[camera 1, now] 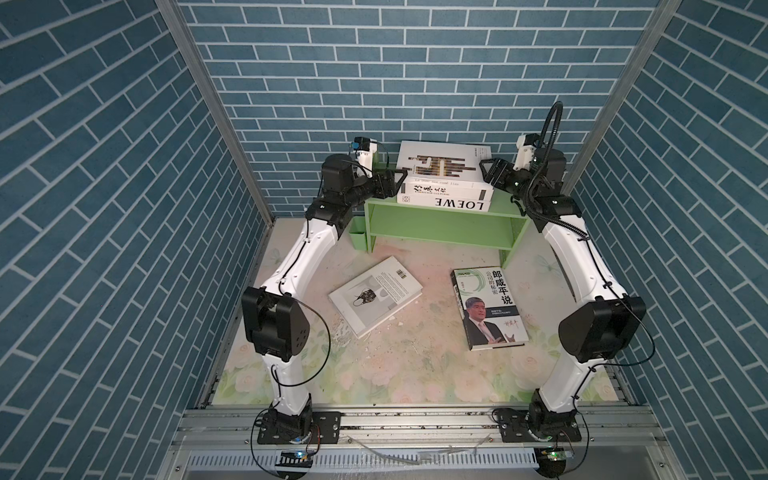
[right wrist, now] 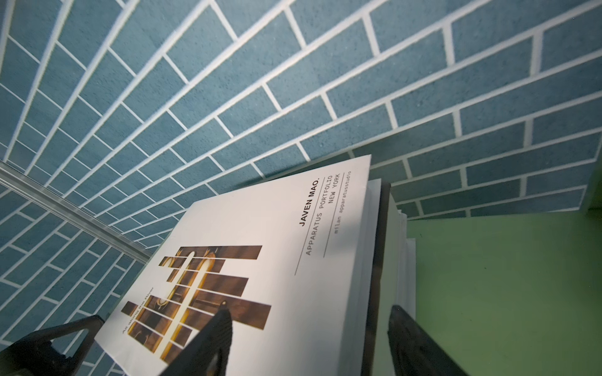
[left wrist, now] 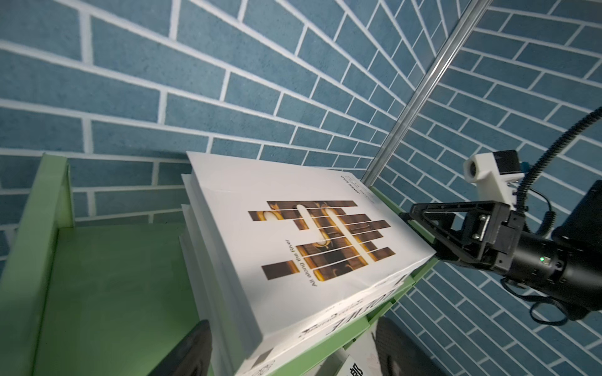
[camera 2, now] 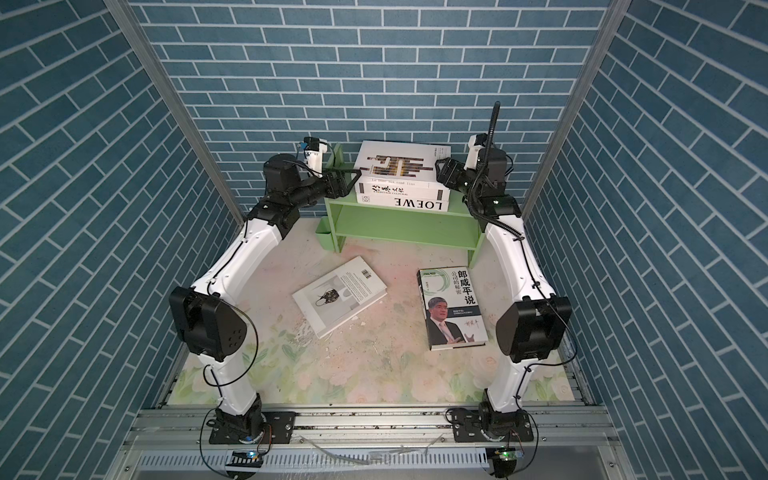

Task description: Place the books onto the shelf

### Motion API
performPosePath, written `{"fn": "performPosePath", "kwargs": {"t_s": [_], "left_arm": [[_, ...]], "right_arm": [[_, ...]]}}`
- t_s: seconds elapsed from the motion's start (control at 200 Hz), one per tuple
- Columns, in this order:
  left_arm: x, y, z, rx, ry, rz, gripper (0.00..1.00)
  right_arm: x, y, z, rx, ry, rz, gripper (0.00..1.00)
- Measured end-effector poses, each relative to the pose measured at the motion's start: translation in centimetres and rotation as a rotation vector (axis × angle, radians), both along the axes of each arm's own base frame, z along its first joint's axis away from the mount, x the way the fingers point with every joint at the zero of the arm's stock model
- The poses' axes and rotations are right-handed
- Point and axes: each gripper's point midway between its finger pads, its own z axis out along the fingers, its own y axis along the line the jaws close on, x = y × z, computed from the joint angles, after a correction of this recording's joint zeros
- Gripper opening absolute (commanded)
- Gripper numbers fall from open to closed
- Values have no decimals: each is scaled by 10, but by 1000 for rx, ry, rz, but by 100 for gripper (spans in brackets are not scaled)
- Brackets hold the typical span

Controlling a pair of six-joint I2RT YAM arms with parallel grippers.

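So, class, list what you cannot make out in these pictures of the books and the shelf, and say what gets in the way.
Cover of the LOEWE book: both top views, hidden under the middle book and top book; only the spine shows.
Small print on the barcode book: top views, too small.
Portrait book: left wrist view, mostly hidden by the shelf and cut off by the frame edge.

Your left gripper (camera 2: 353, 179) sits just left of the book stack (camera 2: 399, 166), your right gripper (camera 2: 440, 170) just right. Both jaws stand spread.
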Motion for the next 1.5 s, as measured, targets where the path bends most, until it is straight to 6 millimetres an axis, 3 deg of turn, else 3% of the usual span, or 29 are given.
{"fn": "performPosePath", "kwargs": {"t_s": [0.175, 0.56, 0.805, 1.501], "left_arm": [[-3, -6, 11, -39, 3, -50, 80], [4, 7, 8, -102, 76, -40, 85], [2, 5, 7, -130, 117, -54, 85], [0, -17, -10, -144, 193, -99, 85]], "right_arm": [[-1, 2, 1, 7, 0, 14, 75], [-1, 2, 1, 10, -1, 13, 76], [-1, 2, 1, 9, 0, 9, 76], [-1, 3, 1, 26, 10, 14, 74]]}}
